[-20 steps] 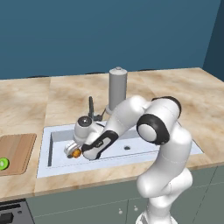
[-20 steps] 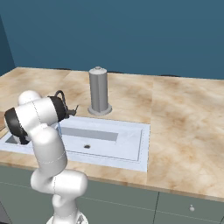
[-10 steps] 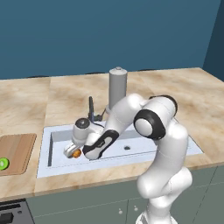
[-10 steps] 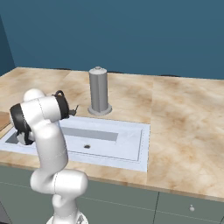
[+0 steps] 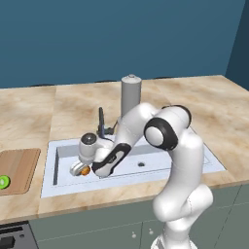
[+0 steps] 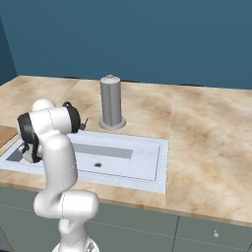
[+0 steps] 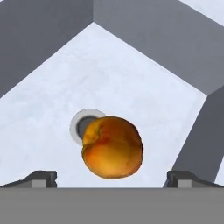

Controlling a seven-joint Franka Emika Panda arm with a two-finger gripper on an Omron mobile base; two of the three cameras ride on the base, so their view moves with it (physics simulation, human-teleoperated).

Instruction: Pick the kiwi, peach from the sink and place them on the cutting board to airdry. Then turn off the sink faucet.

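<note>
Fingers spread wide over the peach in the sink.

In the hand view the two fingertips [image 7: 41, 177] sit at the lower left and lower right, far apart, with the gripper [image 7: 111, 178] holding nothing; the peach [image 7: 113, 146] lies just above and between them at lower centre, partly covering a drain hole [image 7: 84, 124]. In the left base view the peach [image 5: 85, 170] is left of centre in the sink [image 5: 146, 168], the faucet [image 5: 101, 122] above it, and the kiwi [image 5: 4, 182] on the cutting board [image 5: 19, 168] at the left edge.
</note>
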